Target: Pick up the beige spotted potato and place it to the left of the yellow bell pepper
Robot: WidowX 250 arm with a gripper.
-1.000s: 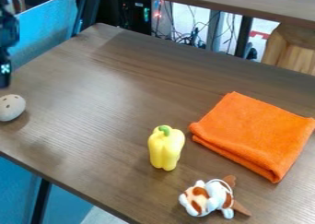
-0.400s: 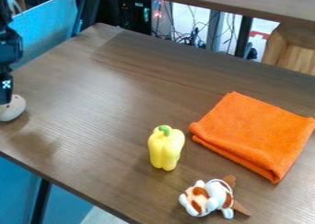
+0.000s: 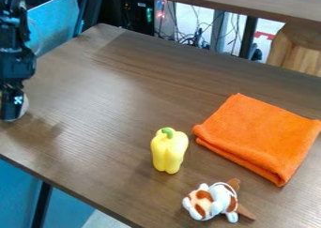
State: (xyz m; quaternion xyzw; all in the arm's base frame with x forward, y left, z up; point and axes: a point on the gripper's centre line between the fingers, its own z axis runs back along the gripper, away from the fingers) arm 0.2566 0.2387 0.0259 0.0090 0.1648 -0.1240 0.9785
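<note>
The claw [image 3: 11,115] is held low at the left side of the table [image 3: 116,100], pointed down, with the arm [image 3: 14,49] brought in from the far left above it. It is placed right at the pale ball [image 3: 25,106], most of which is covered by the claw, so that only a rounded strip is seen at the right; by that overlap, the ball is judged to be just behind or beside it. Whether the two are touching cannot be told, nor whether the claw is open, closed or gripped on the ball. Such a downward pose is suited to reaching a low, round thing from above, since a ball could be rolled away by a push from the side

Near the middle, the yellow pepper [image 3: 169,152] is seen with its green stem [image 3: 167,132] uppermost; it appears to be stood on its lobed base, by which it would be kept upright. To its right, the orange cloth [image 3: 258,135] is folded in layers and laid flat, so that a compact, steady shape is kept. At the near right, the plush toy [image 3: 214,201] is laid down with its head to the left, its soft, uneven body apparently resting where it was set
</note>
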